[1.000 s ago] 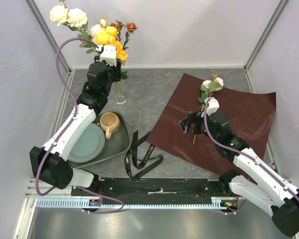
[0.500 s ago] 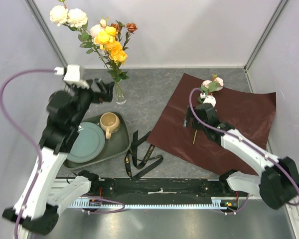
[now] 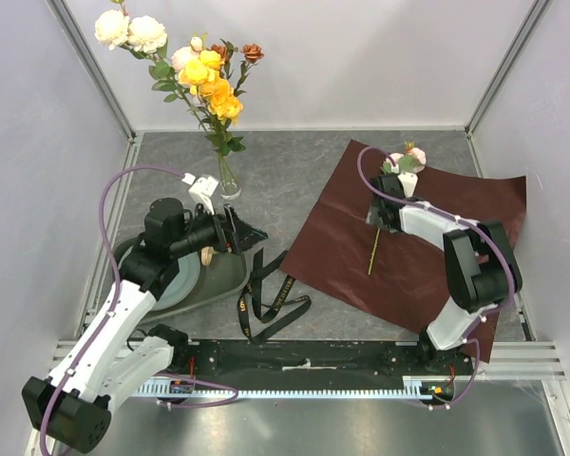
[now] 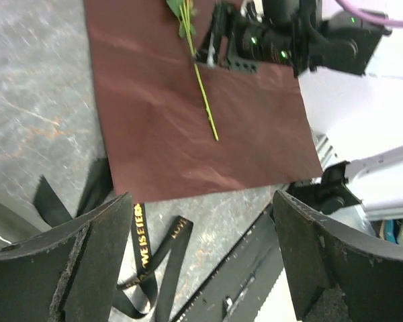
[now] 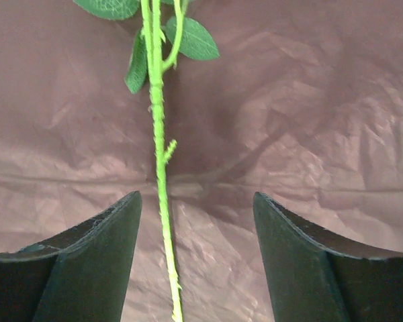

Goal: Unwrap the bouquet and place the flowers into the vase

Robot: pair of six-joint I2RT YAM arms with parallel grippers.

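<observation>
The right jaws stand spread, low over the maroon paper (image 5: 302, 121); a single green stem (image 5: 161, 201) runs lengthwise through the gap, nearer the finger (image 5: 74, 268) on the left of the wrist view than the other one, and it touches neither as far as that view shows; its leaves (image 5: 195, 40) lie just ahead of the jaws; from above, its pink and cream blooms (image 3: 406, 157) rest beyond the jaws toward the paper's far edge, and the bare end of the stem sticks out on their near side.

The left jaws are spread wide with nothing between the fingers (image 4: 87, 268); they hang above the right rim of the grey tray (image 3: 230, 275); ahead of them the black ribbon (image 4: 144, 241) with gold lettering lies loose on the desk (image 3: 294, 171), and past it the paper lies flat and open.

The vase (image 3: 228, 180) stands on the desk just behind the left jaws, on their far side and apart from them; it holds the other flowers (image 3: 209, 81) upright, yellow, cream, pink and rust; a tan mug (image 3: 207, 255) and a plate (image 3: 176, 285) sit on the tray under the left arm, partly hidden by it.
</observation>
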